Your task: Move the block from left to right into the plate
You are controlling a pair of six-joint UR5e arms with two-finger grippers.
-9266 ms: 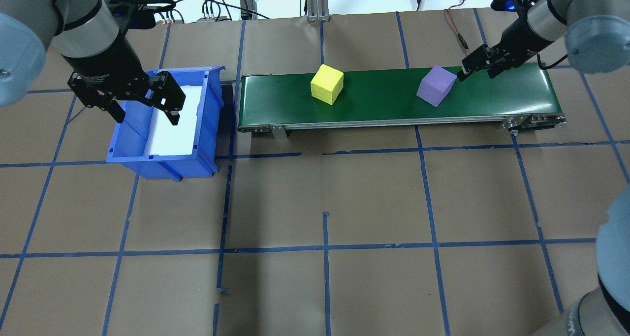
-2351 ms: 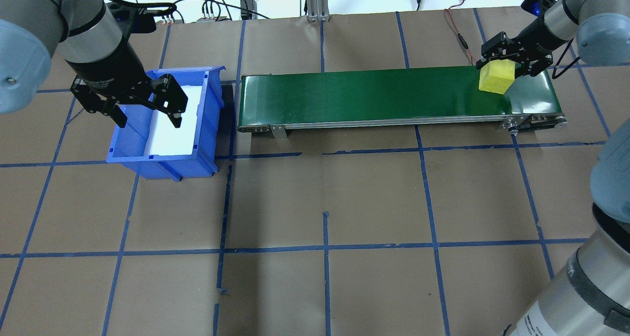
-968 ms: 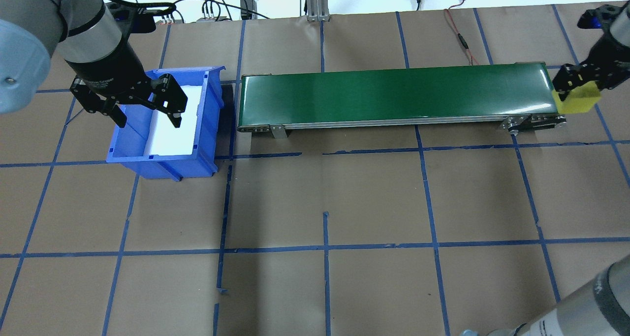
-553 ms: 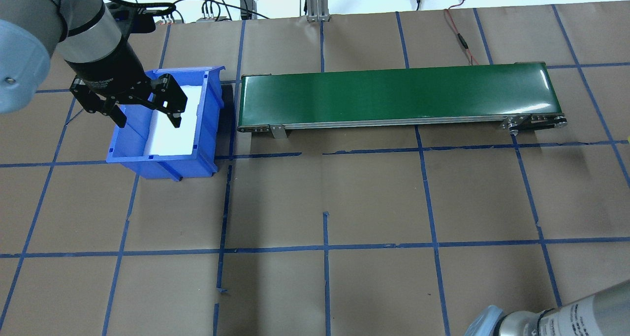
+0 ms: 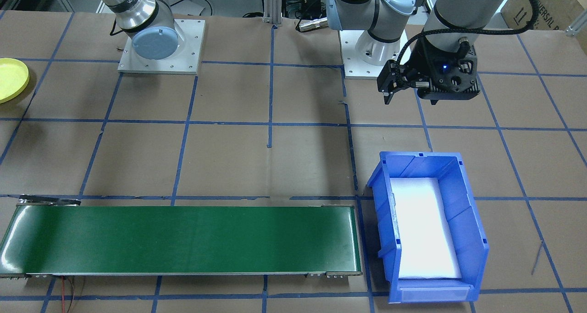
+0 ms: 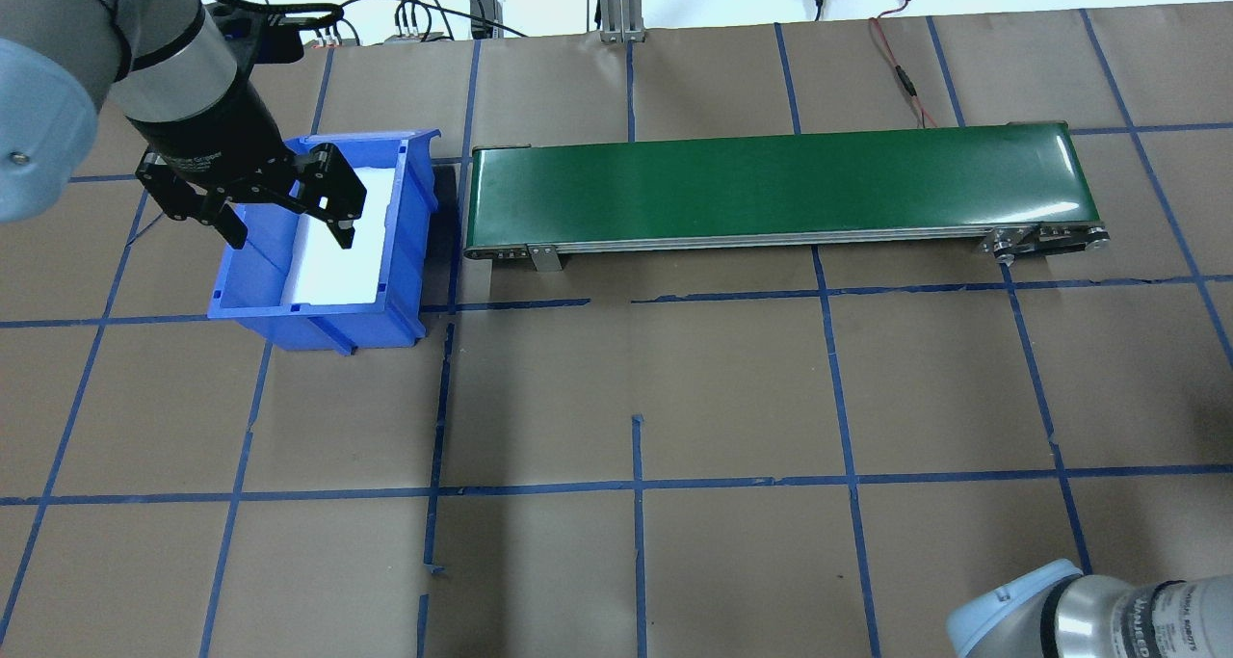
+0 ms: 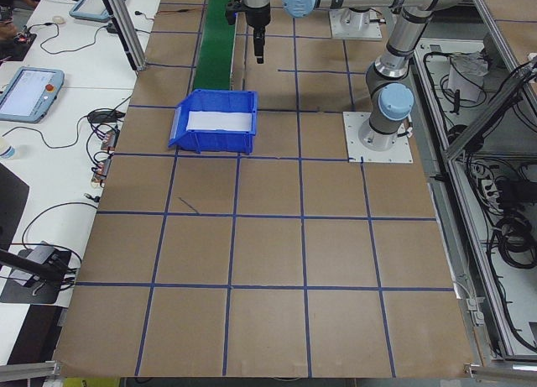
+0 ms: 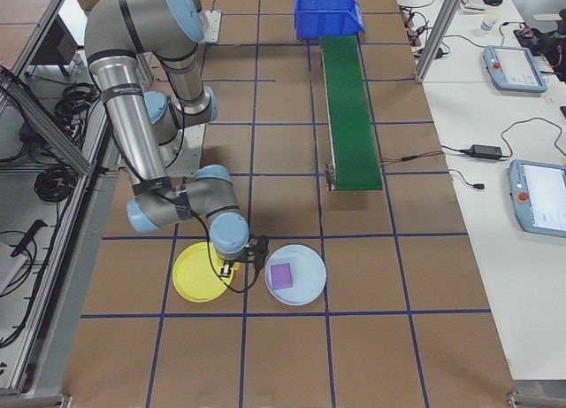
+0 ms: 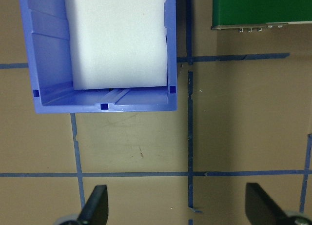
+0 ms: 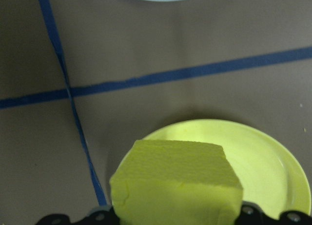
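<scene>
Yellow block carried off the belt

Our right gripper [image 10: 170,220], gone from overhead since a second ago, clamps the yellow block [image 10: 175,183] above the yellow plate [image 10: 273,171]; release comes next. Our left gripper [image 6: 286,217] hangs spread, empty.

robotics lab | taped grid table [image 6: 732,388] | conveyor belt [image 6: 771,181] | teach pendants [image 8: 516,67]

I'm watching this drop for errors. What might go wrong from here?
In the right wrist view the yellow block sits over the left rim of the yellow plate, not its middle, so on release it may tip out. The light blue plate with the purple block lies close beside and could be bumped.
</scene>
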